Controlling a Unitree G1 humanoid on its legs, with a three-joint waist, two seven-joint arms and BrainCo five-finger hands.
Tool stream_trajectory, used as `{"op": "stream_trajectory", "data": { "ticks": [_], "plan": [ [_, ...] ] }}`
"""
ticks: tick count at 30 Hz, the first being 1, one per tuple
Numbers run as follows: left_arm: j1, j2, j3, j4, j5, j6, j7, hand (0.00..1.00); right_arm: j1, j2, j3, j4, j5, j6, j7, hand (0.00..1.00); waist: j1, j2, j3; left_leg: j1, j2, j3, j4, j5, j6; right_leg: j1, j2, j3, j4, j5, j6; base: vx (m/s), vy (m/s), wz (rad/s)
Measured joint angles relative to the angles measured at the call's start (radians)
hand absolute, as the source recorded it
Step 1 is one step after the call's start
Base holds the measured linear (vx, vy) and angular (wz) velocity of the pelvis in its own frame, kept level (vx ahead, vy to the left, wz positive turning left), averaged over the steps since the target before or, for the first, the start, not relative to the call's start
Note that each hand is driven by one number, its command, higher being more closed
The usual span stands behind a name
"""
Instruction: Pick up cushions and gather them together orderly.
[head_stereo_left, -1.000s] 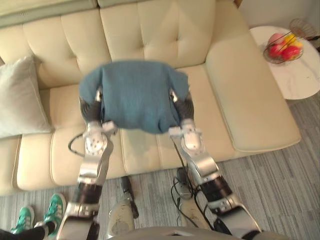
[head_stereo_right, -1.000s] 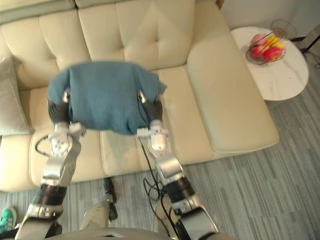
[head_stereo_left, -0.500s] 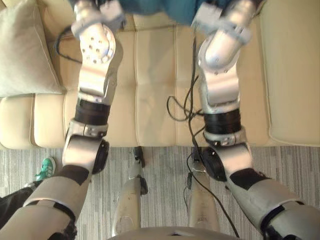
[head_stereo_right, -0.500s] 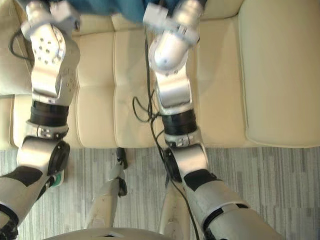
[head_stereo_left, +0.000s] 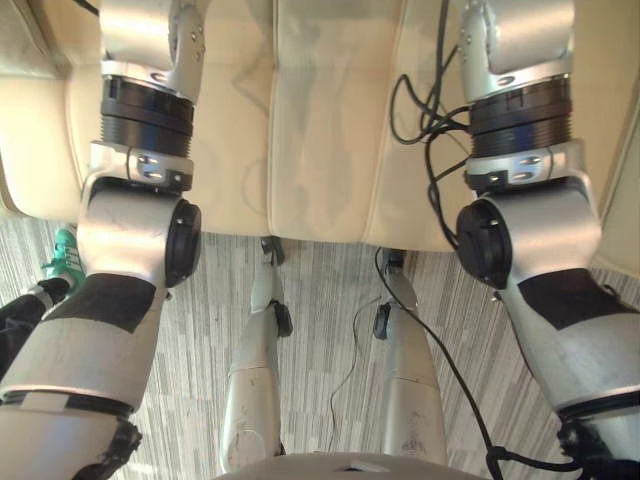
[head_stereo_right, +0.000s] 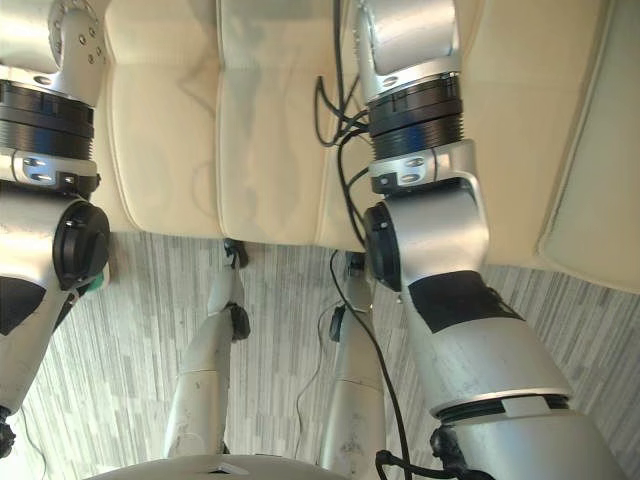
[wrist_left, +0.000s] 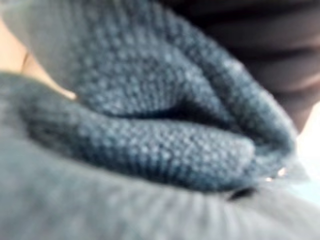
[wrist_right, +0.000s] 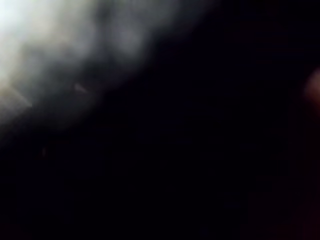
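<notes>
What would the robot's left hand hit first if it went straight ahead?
Most likely the blue knitted cushion, bunched right up against that wrist's camera. The cream sofa seems to lie beyond, though depth is unclear.

Left arm (head_stereo_left: 135, 225): raised and stretched forward, elbow low
Right arm (head_stereo_left: 530, 215): raised alongside it, well apart, same pose

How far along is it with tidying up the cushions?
Done: nothing can be confirmed; the head camera looks down at the front of the cream sofa seat and the striped floor. In hand: a blue knitted cushion is bunched right against the left wrist camera, so it is probably being carried. Left: setting it down neatly beside the other cushions.
</notes>
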Motion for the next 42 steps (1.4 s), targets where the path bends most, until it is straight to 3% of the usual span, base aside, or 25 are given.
{"op": "stream_trajectory", "data": {
  "ticks": [6,13,20,22,24,25,26,27,31,36,42],
  "plan": [
    [0.060,0.046,0.064,-0.001,0.008,-0.001,-0.033,0.00,0.034,-0.011,0.043,-0.017,-0.020,-0.001,0.033,0.00,-0.008,0.000,0.024,-0.090,-0.001,0.012,0.000,0.011,0.013,-0.101,-0.004,0.006,0.007,0.005,-0.009,0.04,0.022,-0.06],
    [0.303,0.015,0.134,-0.116,-0.031,-0.001,-0.040,0.00,0.178,0.001,-0.022,-0.140,0.005,0.015,0.060,0.00,-0.029,-0.012,0.125,-0.142,-0.030,0.039,0.001,0.020,0.023,-0.175,-0.028,0.034,0.049,0.018,0.005,0.07,0.031,0.08],
    [0.499,0.003,0.138,-0.253,-0.066,-0.033,-0.041,0.00,0.265,0.003,-0.022,-0.241,0.020,0.015,0.101,0.00,-0.037,-0.017,0.129,-0.117,-0.030,0.046,0.001,0.019,0.022,-0.180,-0.033,0.050,0.091,-0.003,-0.002,0.04,-0.023,-0.02],
    [0.536,0.003,0.137,-0.282,-0.072,-0.042,-0.041,0.00,0.289,0.006,-0.020,-0.247,0.020,0.015,0.109,0.00,-0.038,-0.017,0.129,-0.108,-0.024,0.051,0.000,-0.015,-0.017,-0.179,-0.022,0.056,0.101,0.000,-0.005,-0.02,-0.082,-0.02],
    [0.548,0.003,0.136,-0.285,-0.072,-0.049,-0.049,0.00,0.326,-0.001,-0.021,-0.323,0.022,0.016,0.111,0.00,-0.041,-0.017,0.129,-0.100,-0.020,0.084,0.000,-0.135,-0.124,-0.165,-0.031,0.067,0.069,0.017,-0.009,-0.05,-0.091,0.27],
    [0.555,0.006,0.139,-0.285,-0.074,-0.050,-0.053,0.00,0.338,-0.007,-0.022,-0.351,0.022,0.016,0.117,0.00,-0.049,-0.028,0.133,-0.080,-0.030,0.105,0.002,-0.117,-0.070,-0.143,-0.044,0.074,0.022,0.030,0.006,-0.03,-0.098,0.13],
    [0.566,0.007,0.144,-0.284,-0.077,-0.051,-0.053,0.00,0.342,-0.006,-0.019,-0.356,0.022,0.015,0.126,0.00,-0.041,-0.033,0.136,-0.050,-0.027,0.100,0.007,-0.085,-0.037,-0.134,-0.033,0.077,0.017,0.040,0.011,0.00,-0.137,-0.23],
    [0.590,0.013,0.148,-0.284,-0.085,-0.055,-0.055,0.00,0.363,-0.004,-0.017,-0.366,0.024,0.015,0.132,0.00,-0.042,-0.034,0.135,-0.029,-0.022,0.099,-0.003,-0.051,0.022,-0.119,-0.017,0.083,0.016,0.047,0.005,0.03,-0.135,-0.34],
    [0.619,0.034,0.146,-0.290,-0.093,-0.059,-0.076,0.00,0.435,-0.015,-0.051,-0.400,0.038,0.014,0.145,0.00,-0.062,-0.034,0.136,0.013,-0.016,0.093,-0.003,-0.042,0.032,-0.068,-0.013,0.064,0.018,0.051,0.007,0.01,-0.084,-0.04],
    [0.791,0.078,0.181,-0.416,-0.093,-0.084,-0.128,0.00,0.602,-0.067,-0.102,-0.514,0.071,0.012,0.190,0.00,-0.061,-0.034,0.136,0.128,-0.002,0.084,-0.003,-0.043,0.031,0.051,0.000,0.048,0.019,0.029,-0.002,0.00,-0.104,-0.03],
    [1.170,0.053,0.336,-0.592,-0.079,-0.116,-0.174,0.00,1.059,-0.019,-0.298,-0.772,0.145,-0.070,0.217,0.00,-0.066,-0.048,0.127,0.340,0.007,0.067,-0.003,-0.102,0.038,0.276,0.007,0.020,0.018,-0.031,-0.009,0.02,-0.149,0.05]
  ]
}}
